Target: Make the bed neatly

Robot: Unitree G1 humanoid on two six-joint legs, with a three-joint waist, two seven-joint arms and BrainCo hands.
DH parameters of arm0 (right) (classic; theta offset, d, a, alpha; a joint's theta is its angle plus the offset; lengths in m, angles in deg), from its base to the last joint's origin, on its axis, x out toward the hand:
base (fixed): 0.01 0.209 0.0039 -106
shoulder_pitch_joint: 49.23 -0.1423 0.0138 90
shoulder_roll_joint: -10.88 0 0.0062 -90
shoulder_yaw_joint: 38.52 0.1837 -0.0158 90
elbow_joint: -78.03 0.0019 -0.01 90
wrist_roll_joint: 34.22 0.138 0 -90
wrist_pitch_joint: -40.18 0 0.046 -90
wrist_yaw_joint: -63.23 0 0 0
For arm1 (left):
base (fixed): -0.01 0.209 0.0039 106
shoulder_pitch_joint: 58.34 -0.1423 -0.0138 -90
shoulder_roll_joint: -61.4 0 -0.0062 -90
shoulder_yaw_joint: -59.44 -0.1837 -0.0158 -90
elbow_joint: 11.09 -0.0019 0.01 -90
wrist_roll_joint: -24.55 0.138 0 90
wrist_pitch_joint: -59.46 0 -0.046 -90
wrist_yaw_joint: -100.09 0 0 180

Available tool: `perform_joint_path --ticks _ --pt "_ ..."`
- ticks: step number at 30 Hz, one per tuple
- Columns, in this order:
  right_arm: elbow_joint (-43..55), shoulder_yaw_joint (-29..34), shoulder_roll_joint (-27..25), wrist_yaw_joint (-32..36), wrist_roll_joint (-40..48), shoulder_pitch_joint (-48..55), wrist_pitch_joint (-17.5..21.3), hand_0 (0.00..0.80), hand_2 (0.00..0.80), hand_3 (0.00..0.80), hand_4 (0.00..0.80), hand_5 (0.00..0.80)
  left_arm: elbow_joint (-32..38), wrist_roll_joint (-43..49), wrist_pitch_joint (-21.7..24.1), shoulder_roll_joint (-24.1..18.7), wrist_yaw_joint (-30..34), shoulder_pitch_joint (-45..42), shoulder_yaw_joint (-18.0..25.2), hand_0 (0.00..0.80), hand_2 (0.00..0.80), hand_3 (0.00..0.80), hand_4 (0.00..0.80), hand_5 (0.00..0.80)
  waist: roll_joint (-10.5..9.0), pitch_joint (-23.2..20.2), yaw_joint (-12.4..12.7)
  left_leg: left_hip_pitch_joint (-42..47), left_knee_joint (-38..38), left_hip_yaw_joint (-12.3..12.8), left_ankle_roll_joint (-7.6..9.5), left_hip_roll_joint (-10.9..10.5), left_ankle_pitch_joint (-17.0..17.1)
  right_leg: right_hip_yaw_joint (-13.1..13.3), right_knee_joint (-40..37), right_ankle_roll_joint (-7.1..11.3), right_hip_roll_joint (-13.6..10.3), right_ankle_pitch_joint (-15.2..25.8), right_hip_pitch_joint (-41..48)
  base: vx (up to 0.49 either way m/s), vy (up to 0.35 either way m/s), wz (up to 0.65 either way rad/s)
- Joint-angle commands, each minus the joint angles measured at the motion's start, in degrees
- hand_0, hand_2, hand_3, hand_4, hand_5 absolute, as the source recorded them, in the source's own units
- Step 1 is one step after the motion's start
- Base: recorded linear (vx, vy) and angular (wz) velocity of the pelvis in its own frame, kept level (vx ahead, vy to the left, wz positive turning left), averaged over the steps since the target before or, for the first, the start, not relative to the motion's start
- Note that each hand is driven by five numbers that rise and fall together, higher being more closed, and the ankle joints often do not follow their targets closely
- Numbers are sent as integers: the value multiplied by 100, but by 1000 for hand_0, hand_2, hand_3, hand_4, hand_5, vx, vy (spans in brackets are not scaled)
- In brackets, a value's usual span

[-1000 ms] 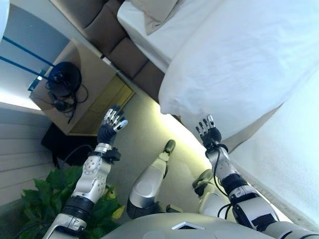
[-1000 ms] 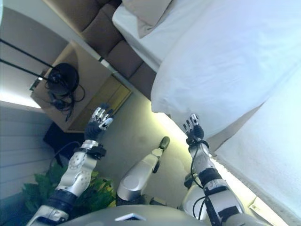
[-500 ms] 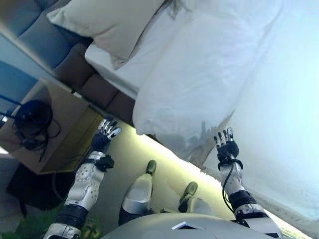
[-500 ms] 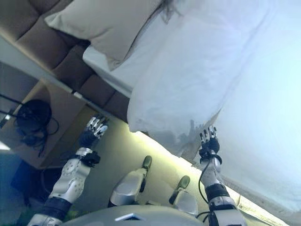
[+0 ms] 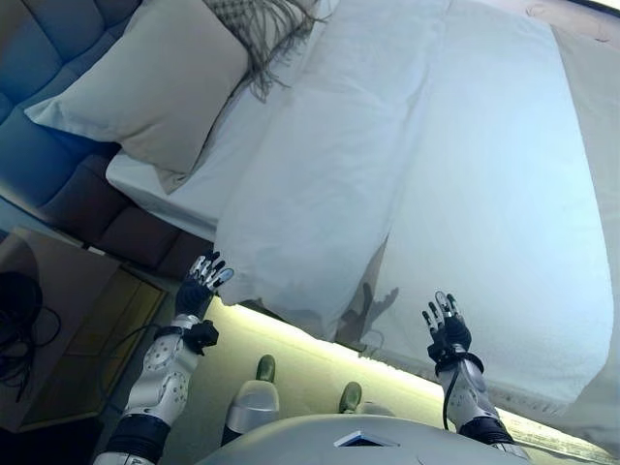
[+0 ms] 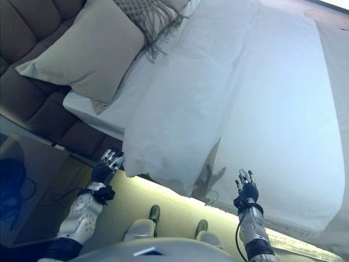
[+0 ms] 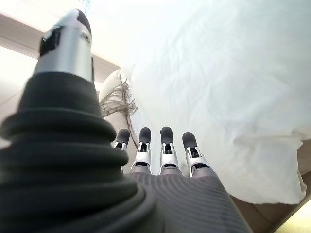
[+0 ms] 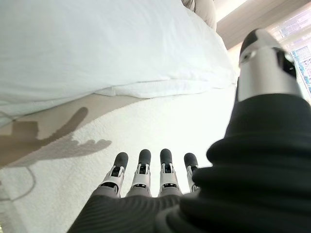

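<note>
A bed with a white duvet (image 5: 329,184) folded back over a white cover (image 5: 504,232) fills the view. The duvet's lower corner (image 5: 320,320) hangs over the bed's near edge. A beige pillow (image 5: 150,92) lies at the head end, with a fringed grey throw (image 5: 262,29) beside it. My left hand (image 5: 201,283) is open, raised just short of the bed's edge below the pillow, and holds nothing. My right hand (image 5: 445,331) is open too, fingers straight, hovering at the near edge of the white cover; its shadow falls on the bed side (image 8: 53,141).
A padded dark headboard (image 5: 58,58) runs along the left. A wooden nightstand (image 5: 68,320) with a black headset (image 5: 15,315) on it stands at lower left. A lit strip of floor (image 5: 320,358) runs along the bed's base.
The camera has swung toward the bed, so more of the bed shows and the nightstand slid to the lower left. Both hands stay open and raised; nothing was grasped.
</note>
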Motion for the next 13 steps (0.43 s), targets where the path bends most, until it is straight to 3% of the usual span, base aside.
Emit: perform_joint_path --ticks 1,13 --pt "572 179 -354 -150 -324 -15 257 0 0 0 0 0 -138 225 227 85 193 198 280 0 0 0 0 0 94 -226 -81 12 -2 172 -20 242 31 -5 6 484 -392 590 -108 8 43 -6" --pt "746 -190 -156 -461 -823 222 79 0 0 0 0 0 -130 227 150 201 293 148 316 0 0 0 0 0 174 -249 -176 311 48 261 45 237 -88 126 134 404 -413 498 -5 50 12 -7"
